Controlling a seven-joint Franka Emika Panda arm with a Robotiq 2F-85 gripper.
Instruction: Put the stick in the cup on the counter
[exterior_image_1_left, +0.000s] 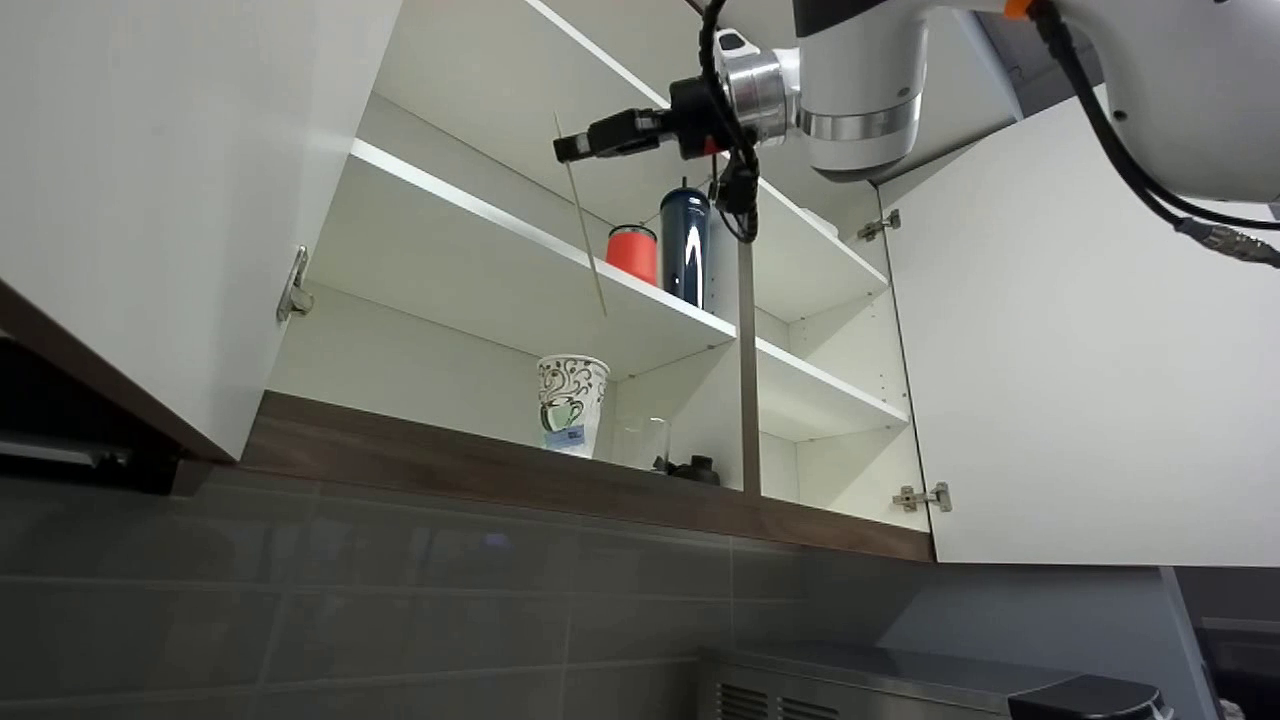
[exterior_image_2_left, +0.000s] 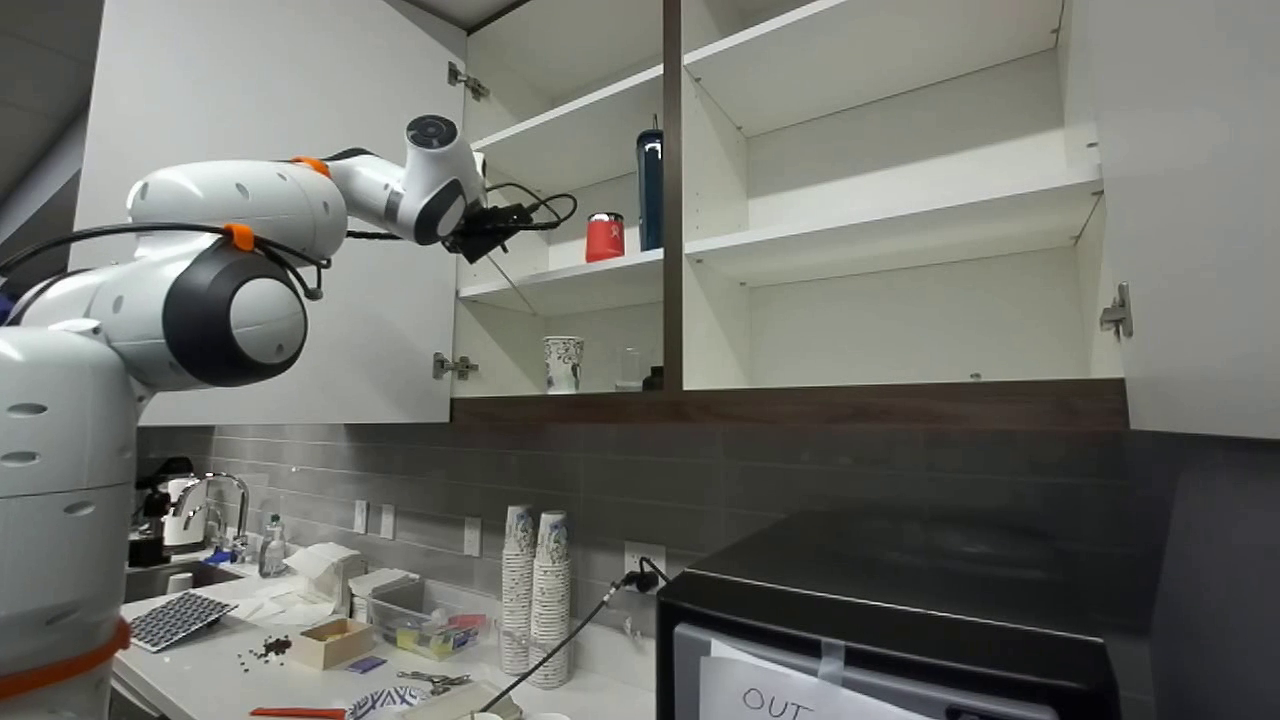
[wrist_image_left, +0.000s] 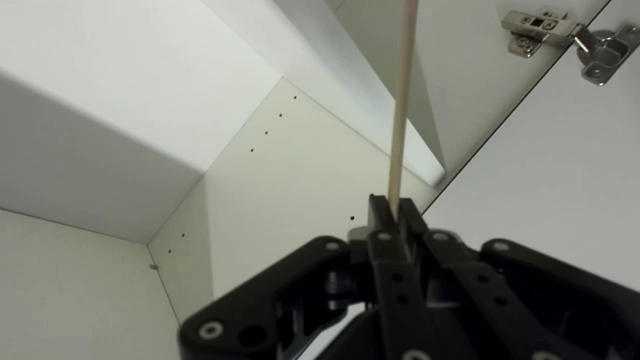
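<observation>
A robot hand (wrist_image_left: 393, 209), closed to a sliver, pinches a thin stick (wrist_image_left: 401, 110) above the cup (exterior_image_1_left: 573, 400) in the cabinet (exterior_image_1_left: 420, 455) — grasp made, insertion and release apparently remaining.

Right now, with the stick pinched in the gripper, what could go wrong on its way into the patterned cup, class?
The slim stick slants from the gripper and may swivel if it brushes the shelf. Its lower end could strike the patterned cup and tip it. A clear container standing beside the cup might be knocked too.
</observation>
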